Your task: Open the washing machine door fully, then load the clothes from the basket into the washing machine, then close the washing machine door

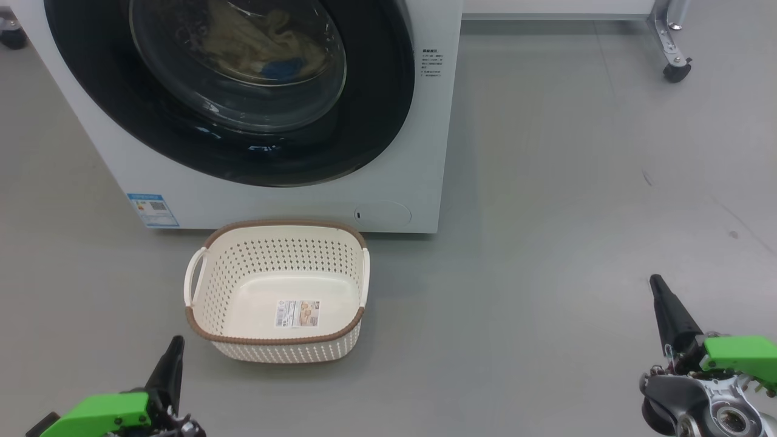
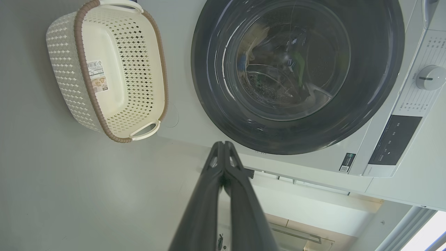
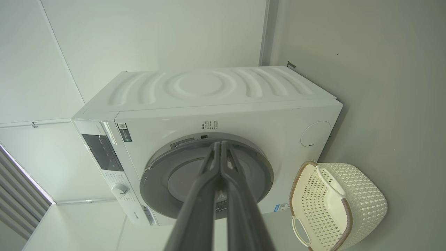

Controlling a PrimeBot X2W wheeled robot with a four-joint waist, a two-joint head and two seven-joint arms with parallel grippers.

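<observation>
Head view: the washing machine fills the upper left of the frame, and the washing machine door lies flat against its front, apparently latched; behind the glass bowl the cream garment with its blue patch sits in the drum; the perforated basket stands on the grey floor just before the machine at lower centre, holding only its label sticker; the left gripper at lower left and the right gripper at lower right each have their fingers pressed together on nothing, well apart from the basket and the machine, probably because no step is left

Left wrist view: the left gripper's tips meet at bottom centre, empty; the basket is at upper left and the door's black rim at upper right, beside the dial

Right wrist view: the right gripper's fingers are closed tight, aimed at the shut door at centre; the empty basket is at lower right
</observation>
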